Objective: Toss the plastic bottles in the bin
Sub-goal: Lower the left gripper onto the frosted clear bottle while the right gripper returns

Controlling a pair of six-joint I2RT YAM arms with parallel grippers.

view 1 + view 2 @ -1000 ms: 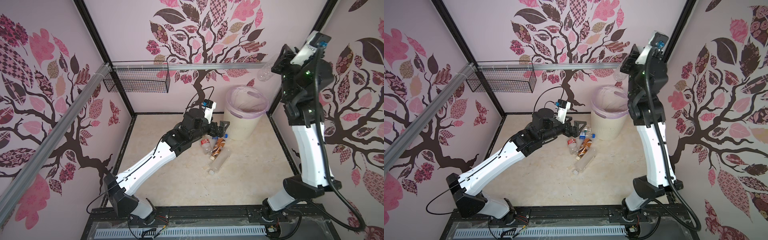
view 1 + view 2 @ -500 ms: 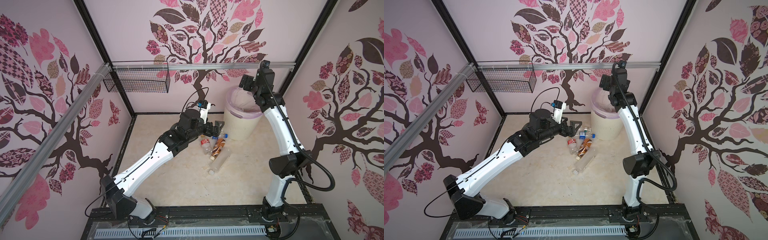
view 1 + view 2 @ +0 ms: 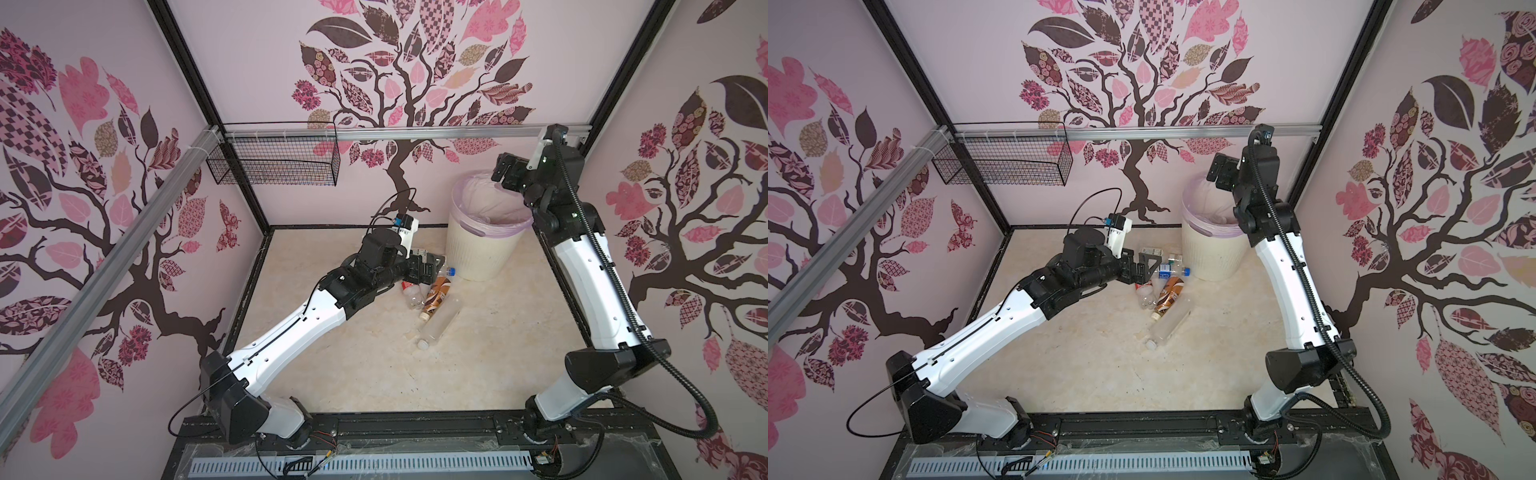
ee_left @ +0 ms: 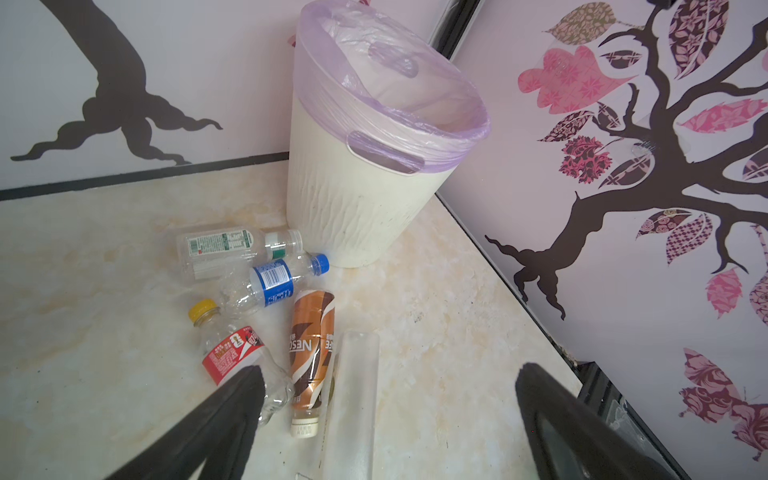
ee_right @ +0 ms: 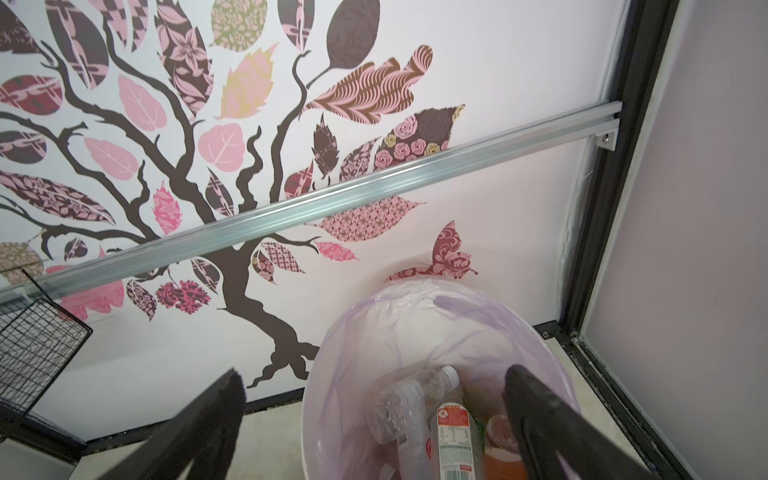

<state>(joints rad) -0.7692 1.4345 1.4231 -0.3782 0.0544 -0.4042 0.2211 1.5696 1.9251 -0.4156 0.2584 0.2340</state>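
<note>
Several plastic bottles lie on the floor by the bin: a brown-labelled one, a plain clear one, a red-labelled one with a yellow cap, a blue-labelled one and a green-printed one. My left gripper hangs open well above this pile, holding nothing; in a top view it sits left of the bin. My right gripper is open and empty above the bin's rim. More bottles lie inside the lilac bag.
A black wire basket hangs on the back wall's rail, left of the bin. The bin stands in the back right corner against the black frame post. Patterned walls close in three sides.
My right arm swung down from high on the right to over the bin. Its jaws opened and the clear bottle it held is gone from them. The left arm barely moved.
</note>
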